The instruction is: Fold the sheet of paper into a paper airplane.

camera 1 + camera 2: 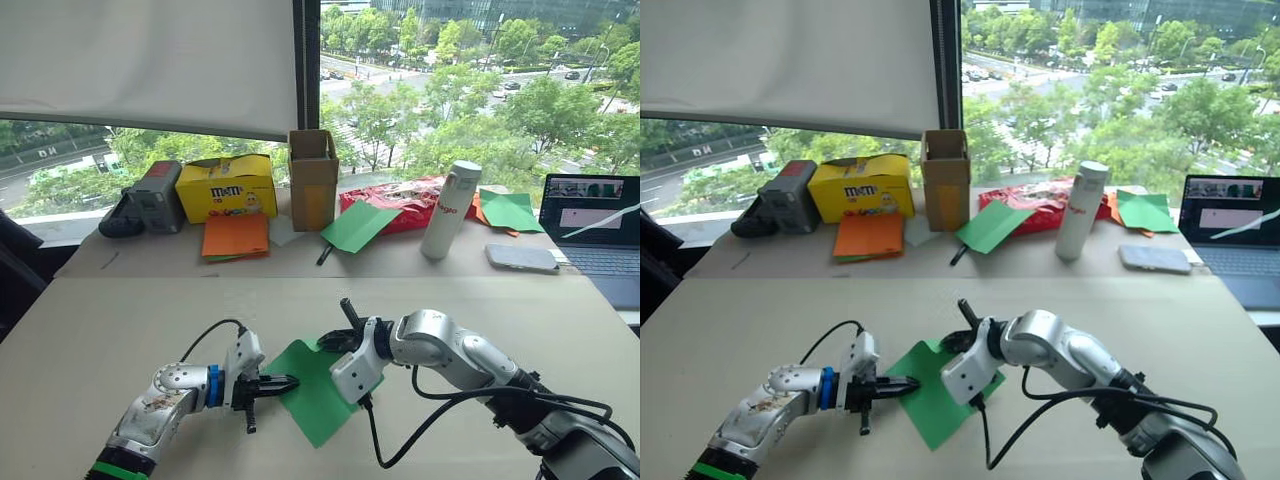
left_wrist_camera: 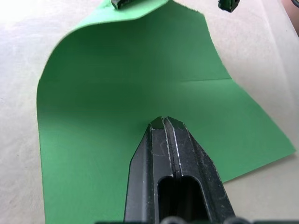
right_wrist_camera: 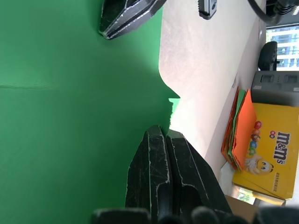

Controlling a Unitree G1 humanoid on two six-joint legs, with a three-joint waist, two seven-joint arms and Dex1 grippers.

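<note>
The sheet of paper (image 1: pixel 315 398) is bright green and lies on the beige table near its front edge, with one straight crease across it (image 2: pixel 205 80). My left gripper (image 1: pixel 288 381) is shut, and its tips rest on top of the sheet's left part (image 2: pixel 166 122). My right gripper (image 1: pixel 327 344) is at the sheet's far edge, shut on that edge (image 3: pixel 161 131). The paper curls up off the table there (image 2: pixel 140 14). The two grippers' tips are about one finger-length apart.
Along the back of the table are a black device (image 1: pixel 145 200), a yellow candy box (image 1: pixel 227 187), orange paper sheets (image 1: pixel 236 237), an upright cardboard box (image 1: pixel 313 180), another green sheet (image 1: pixel 358 226), a red bag (image 1: pixel 400 200), a white bottle (image 1: pixel 449 210), a phone (image 1: pixel 521 258) and a laptop (image 1: pixel 595 225).
</note>
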